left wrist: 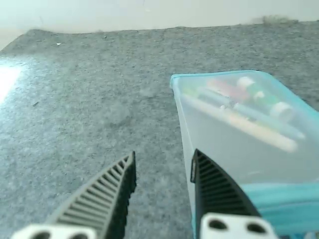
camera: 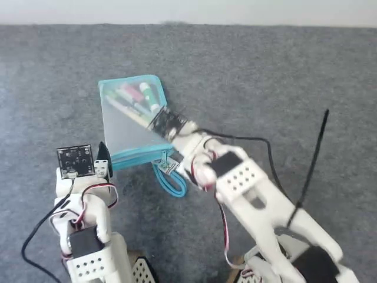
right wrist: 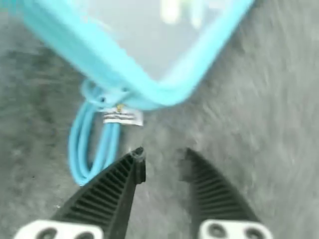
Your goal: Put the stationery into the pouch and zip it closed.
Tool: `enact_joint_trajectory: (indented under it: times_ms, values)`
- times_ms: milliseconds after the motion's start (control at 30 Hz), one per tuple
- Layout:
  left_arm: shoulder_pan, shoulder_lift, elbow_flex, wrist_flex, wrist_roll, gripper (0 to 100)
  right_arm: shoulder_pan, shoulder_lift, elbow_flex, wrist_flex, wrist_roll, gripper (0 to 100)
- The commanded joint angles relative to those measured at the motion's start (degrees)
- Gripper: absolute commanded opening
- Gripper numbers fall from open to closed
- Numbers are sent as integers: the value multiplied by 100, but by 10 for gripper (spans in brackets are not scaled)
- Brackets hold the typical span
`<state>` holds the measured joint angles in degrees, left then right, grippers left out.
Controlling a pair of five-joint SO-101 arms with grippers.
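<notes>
No readable text, small white tag (right wrist: 122, 117) on pouch (right wrist: 144, 45) — print illegible

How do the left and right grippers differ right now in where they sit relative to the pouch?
The left gripper sits at a corner of the pouch, one finger right beside its edge; the right gripper is short of the pouch, over grey felt. The left gripper looks along the clear side holding the stationery; the right gripper faces the corner with the blue strap loop. Both have open fingers and hold nothing.

Grey felt table (camera: 294, 71), 1 teal-edged clear pouch (camera: 125, 130) flat on it
</notes>
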<state>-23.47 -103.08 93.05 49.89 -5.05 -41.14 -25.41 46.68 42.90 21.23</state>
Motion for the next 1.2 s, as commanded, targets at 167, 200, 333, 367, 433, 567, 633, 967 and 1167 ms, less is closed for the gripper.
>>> enact_joint_trajectory:
  times_ms: [167,200,333,367,433,567,633,967,1167]
  values:
    - [-35,-79,-180,-193,-79,175,-629,-532,167,-646,774,231]
    - [-35,-79,-180,-193,-79,175,-629,-514,167,-681,914,231]
    - [-35,-79,-180,-193,-79,175,-602,-251,149,-769,1433,231]
    - [-35,-79,-180,-193,-79,175,-593,-171,149,-813,1582,231]
    - [-26,-79,-180,-193,-79,175,-593,-31,149,-822,1960,231]
    - [-26,-79,-180,-193,-79,175,-523,259,132,-840,2611,231]
    - [-18,-79,-180,-193,-79,175,-391,435,18,-840,2787,231]
    - [158,-79,-207,-70,-79,175,-127,743,-492,-1077,2831,230]
    - [158,-79,-207,-70,-79,175,-136,769,-484,-1165,3086,230]
